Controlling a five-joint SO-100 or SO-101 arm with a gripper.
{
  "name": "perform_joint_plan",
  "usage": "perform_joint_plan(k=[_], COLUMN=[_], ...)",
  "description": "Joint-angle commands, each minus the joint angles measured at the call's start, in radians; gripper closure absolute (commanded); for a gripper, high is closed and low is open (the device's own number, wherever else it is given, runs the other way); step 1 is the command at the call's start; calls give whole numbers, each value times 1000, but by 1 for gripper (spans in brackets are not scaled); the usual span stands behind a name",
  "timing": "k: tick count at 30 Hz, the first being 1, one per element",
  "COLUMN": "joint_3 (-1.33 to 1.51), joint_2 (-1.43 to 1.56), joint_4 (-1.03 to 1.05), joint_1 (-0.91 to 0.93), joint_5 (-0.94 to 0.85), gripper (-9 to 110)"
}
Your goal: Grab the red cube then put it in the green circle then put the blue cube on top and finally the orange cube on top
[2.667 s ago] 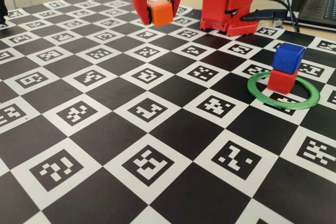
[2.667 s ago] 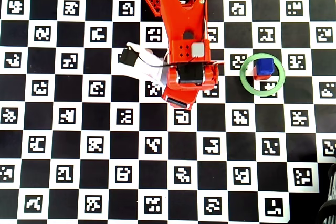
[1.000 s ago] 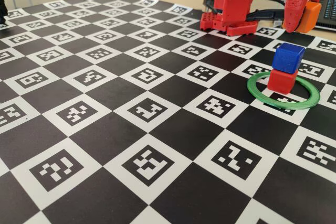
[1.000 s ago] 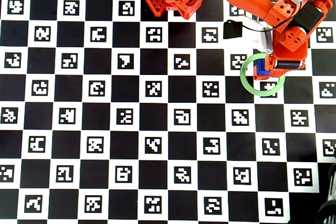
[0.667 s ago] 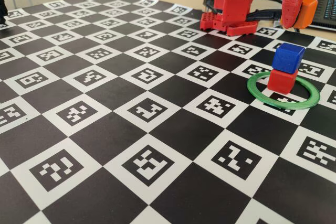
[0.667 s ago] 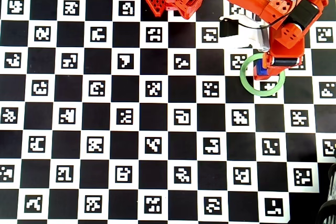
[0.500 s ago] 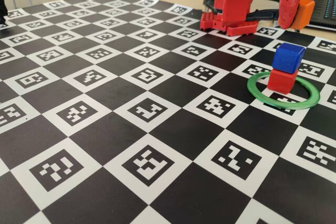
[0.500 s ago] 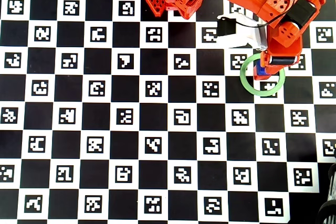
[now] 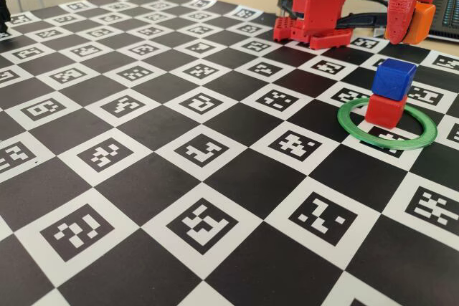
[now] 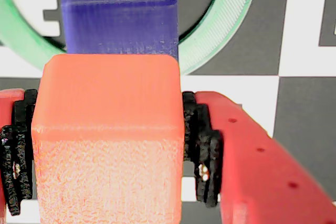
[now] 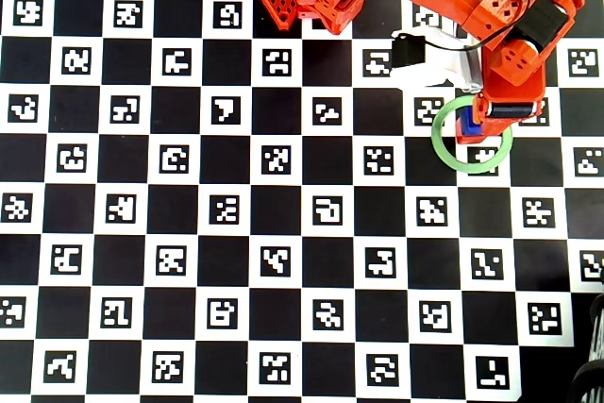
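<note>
Now above the stack: pincer (image 9: 410, 23) clamped on the orange cube (image 9: 419, 23), held in the air up and slightly behind the blue cube (image 9: 394, 79) in the fixed view. Carried across the checkerboard counter (image 9: 215, 177) from far left of the arm base (image 9: 319, 1) a few seconds back, then nudged only slightly over the last second, so transport looks done and fine alignment under way. In the wrist view, orange cube (image 10: 107, 135) gripped between black-padded fingers (image 10: 202, 145), with the blue cube (image 10: 121, 17) just beyond its far edge, not yet squarely underneath. Inside the green circle (image 9: 387, 132): the red cube (image 9: 385, 110) flat on the counter, blue cube on top, turned slightly against it. First two steps apparently finished; only the last placement left. From overhead, wrist covering most of the stack, green circle (image 11: 444, 143) peeking out at its left and lower arc.
</note>
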Motion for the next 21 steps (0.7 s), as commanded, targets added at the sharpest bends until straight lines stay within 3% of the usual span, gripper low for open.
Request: perform_joint_plan(k=[1, 21], joint_3=[5, 57], joint_2=[54, 41], joint_4=[-28, -75], joint_1=[-6, -8], joint_5=[3, 0], gripper=[92, 92])
